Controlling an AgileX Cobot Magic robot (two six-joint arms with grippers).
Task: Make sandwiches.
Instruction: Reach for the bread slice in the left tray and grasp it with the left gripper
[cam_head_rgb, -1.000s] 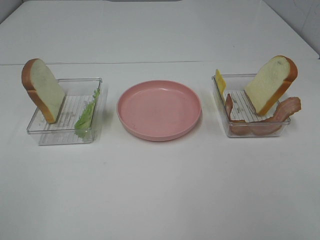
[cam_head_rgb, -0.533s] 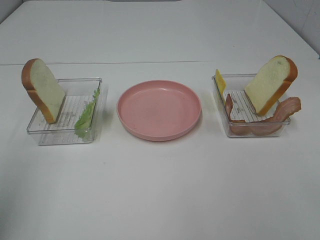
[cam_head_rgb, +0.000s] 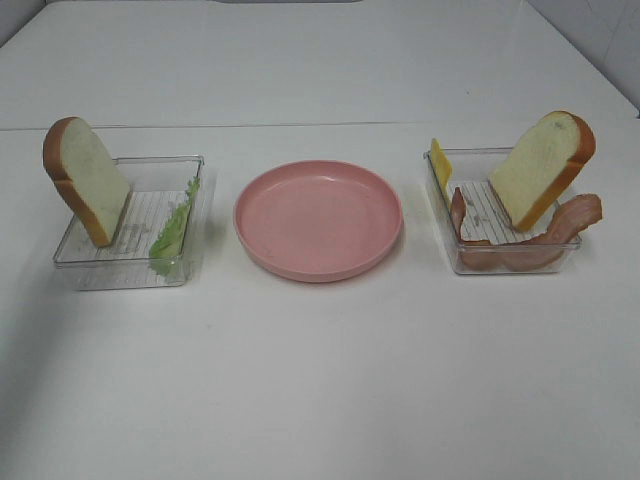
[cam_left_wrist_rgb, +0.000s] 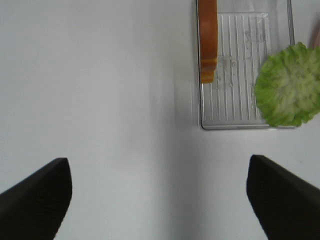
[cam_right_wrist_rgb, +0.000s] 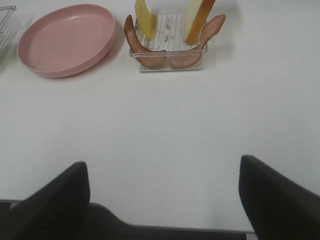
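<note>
A: Hands?
B: Left hand (cam_left_wrist_rgb: 156, 165), right hand (cam_right_wrist_rgb: 161, 162): both spread wide, empty.
A: Food?
B: Bread slice (cam_head_rgb: 88, 180), lettuce (cam_head_rgb: 172, 232) in tray (cam_head_rgb: 115, 277) toward left edge of table (cam_head_rgb: 320, 380); second slice (cam_head_rgb: 540, 165), bacon (cam_head_rgb: 575, 215), cheese (cam_head_rgb: 440, 162) in other tray (cam_head_rgb: 470, 152) toward right edge.

A pink plate (cam_head_rgb: 318, 220) sits between left tray (cam_head_rgb: 110, 272) and right tray (cam_head_rgb: 478, 208).

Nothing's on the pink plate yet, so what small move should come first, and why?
Probably move the open left gripper toward the bread slice leaning in the left tray: the pink plate is bare, a sandwich starts with bread, and the gripper holds nothing.
</note>
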